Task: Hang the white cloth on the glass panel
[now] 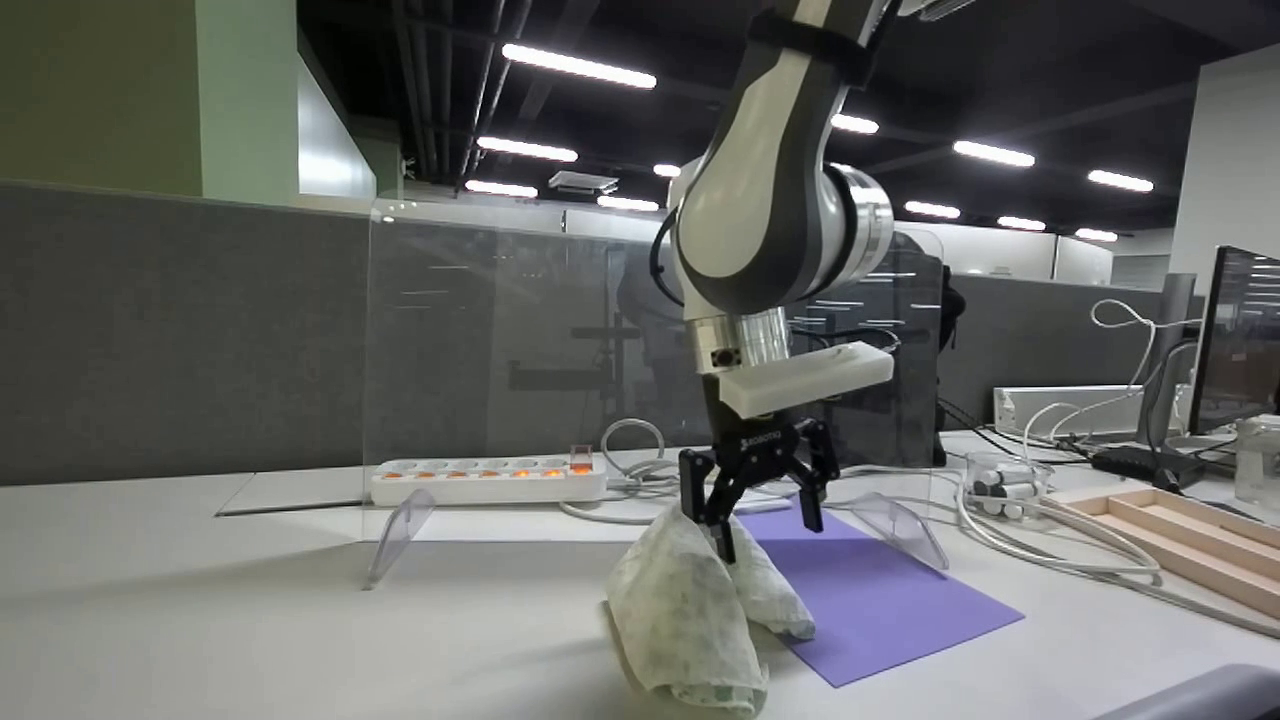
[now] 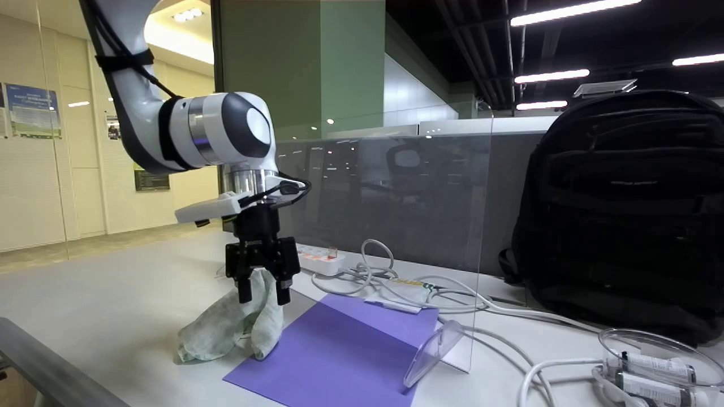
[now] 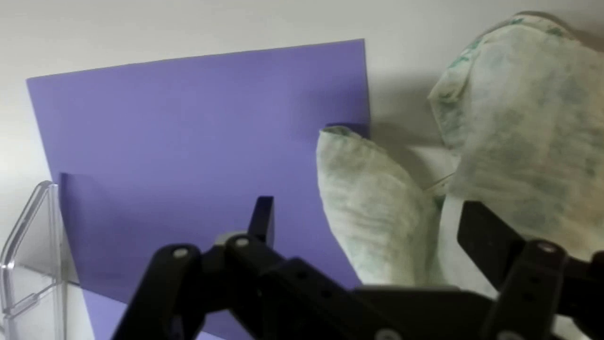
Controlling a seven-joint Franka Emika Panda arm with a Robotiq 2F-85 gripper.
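The white cloth (image 1: 675, 605), pale with greenish patches, stands bunched on the table, its peak raised. In an exterior view (image 2: 218, 328) it also shows, partly on a purple sheet. My gripper (image 1: 768, 535) points down at the cloth's peak with its fingers apart. In the wrist view the gripper (image 3: 368, 212) is open; one fold of the cloth (image 3: 377, 203) lies between the fingers and the right finger is over the larger part. Whether a finger touches the cloth cannot be told. The clear glass panel (image 1: 450, 340) stands upright behind the cloth; it also shows in an exterior view (image 2: 407, 198).
The purple sheet (image 1: 880, 610) lies under and before the panel. The panel's clear feet (image 1: 400, 535) stick out forward. A white power strip (image 1: 490, 485) and cables lie behind it. A clear cup of small bottles (image 1: 1005, 485) and a wooden tray (image 1: 1190, 530) are at the side.
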